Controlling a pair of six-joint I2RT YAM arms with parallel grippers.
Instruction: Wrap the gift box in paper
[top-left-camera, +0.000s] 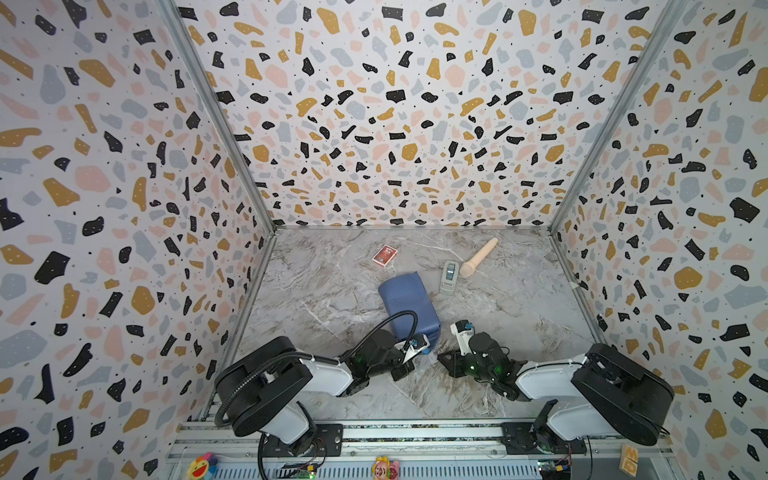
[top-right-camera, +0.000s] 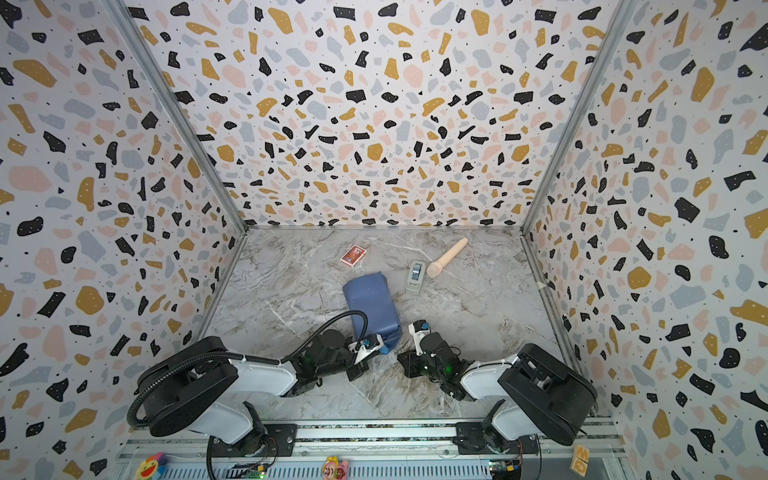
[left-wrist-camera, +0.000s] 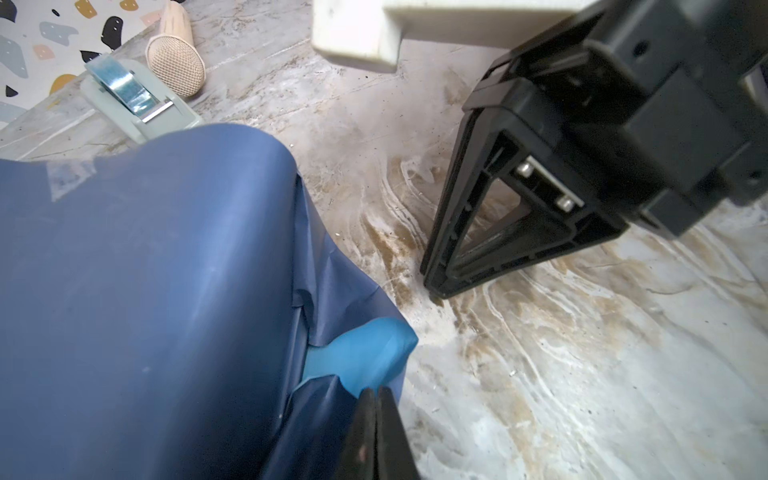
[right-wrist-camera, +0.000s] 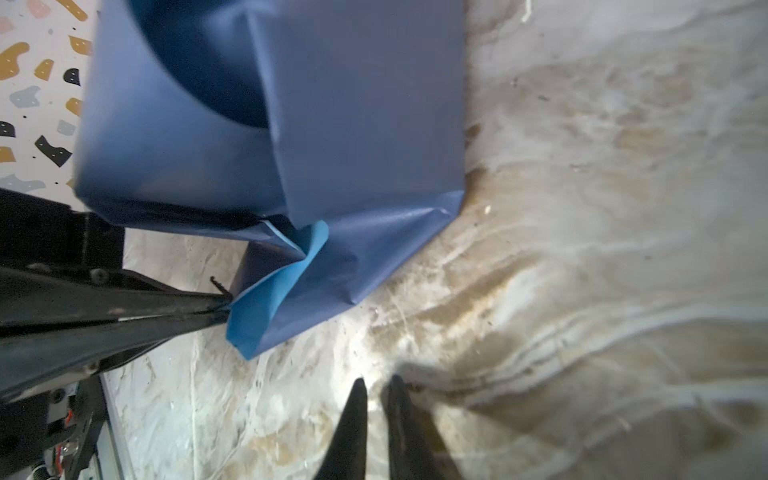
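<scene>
The blue paper (top-left-camera: 409, 303) (top-right-camera: 372, 303) lies folded into a bundle in the middle of the table. The gift box is hidden inside it. At the bundle's near end, a lighter blue flap (left-wrist-camera: 365, 353) (right-wrist-camera: 266, 316) sticks out. My left gripper (left-wrist-camera: 376, 390) (top-left-camera: 424, 351) is shut on that flap of paper; the right wrist view shows its fingertips (right-wrist-camera: 216, 305) pinching it. My right gripper (right-wrist-camera: 376, 384) (top-left-camera: 441, 358) hovers low over the bare table just right of the flap. Its jaws are open by a narrow gap with nothing between them.
A red card pack (top-left-camera: 384, 254) lies at the back left. A grey tape dispenser (top-left-camera: 449, 276) (left-wrist-camera: 137, 95) and a wooden microphone-shaped piece (top-left-camera: 478, 257) (left-wrist-camera: 174, 62) lie behind and right of the bundle. A strip of clear tape (left-wrist-camera: 68, 178) sits on the paper.
</scene>
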